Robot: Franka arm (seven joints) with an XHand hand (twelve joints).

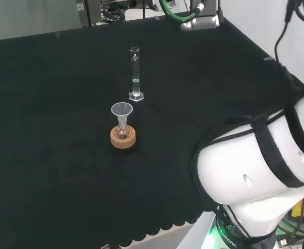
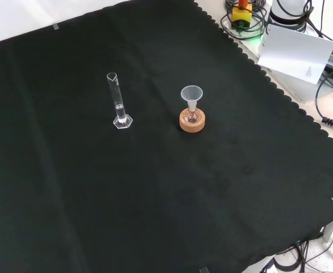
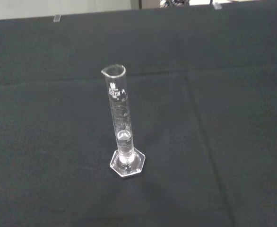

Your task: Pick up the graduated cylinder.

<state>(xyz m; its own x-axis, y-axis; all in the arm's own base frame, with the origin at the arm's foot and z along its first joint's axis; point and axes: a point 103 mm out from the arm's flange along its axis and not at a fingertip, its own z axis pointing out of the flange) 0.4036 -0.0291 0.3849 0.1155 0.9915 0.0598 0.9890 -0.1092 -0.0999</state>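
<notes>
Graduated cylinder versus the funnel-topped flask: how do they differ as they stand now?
The graduated cylinder is tall and slim; the flask is short and round. The cylinder stands on its own hexagonal foot directly on the cloth; the flask sits in a cork ring. The cylinder's mouth is open; the flask carries a funnel. Both are clear, upright and apart from each other.

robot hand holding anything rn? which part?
Nothing is held. The cylinder stands upright and alone on the cloth, apart from the funnel on its cork ring.
</notes>
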